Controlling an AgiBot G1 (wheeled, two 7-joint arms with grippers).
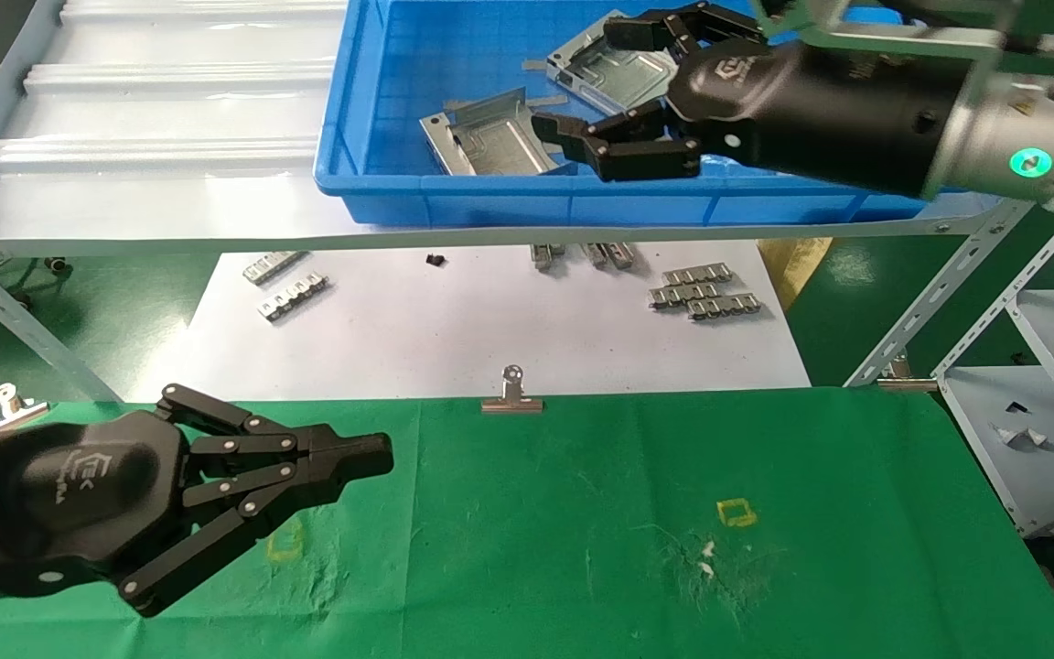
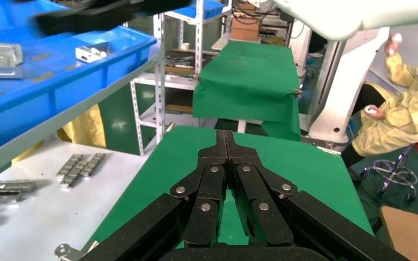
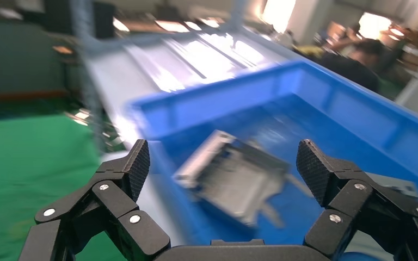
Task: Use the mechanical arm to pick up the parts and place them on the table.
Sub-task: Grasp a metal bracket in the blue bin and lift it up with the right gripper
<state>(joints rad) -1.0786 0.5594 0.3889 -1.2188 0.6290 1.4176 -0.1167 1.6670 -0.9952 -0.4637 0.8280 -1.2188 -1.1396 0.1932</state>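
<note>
Left gripper (image 1: 371,455): recorded nearest the head camera, low on the robot's left above the green-clothed table (image 1: 582,513), its fingers pressed together with nothing between them; the same closed pair was seen in the left wrist view (image 2: 226,142), pointing along the cloth. Right gripper (image 1: 600,87): recorded over the blue bin (image 1: 454,206) on the grey metal shelf (image 1: 152,137), fingers spread wide, one finger (image 1: 646,35) over the far plate and the other (image 1: 618,146) beside the near plate; no contact with either could be confirmed. In the right wrist view the spread fingertips (image 3: 136,163) were seen to frame one blurred plate (image 3: 234,179) inside the bin, without gripping it. Parts: three silvery metal parts were noted in the bin, one nearer the front wall (image 1: 490,137), one farther back (image 1: 605,69), one near the right end. Other items: a white paper sheet (image 1: 472,339) was noted below the shelf, bearing small toothed metal strips (image 1: 701,291); a silver binder clip (image 1: 512,395) was noted at the cloth's far edge; yellow square outlines (image 1: 736,513) were noted on the cloth.
</note>
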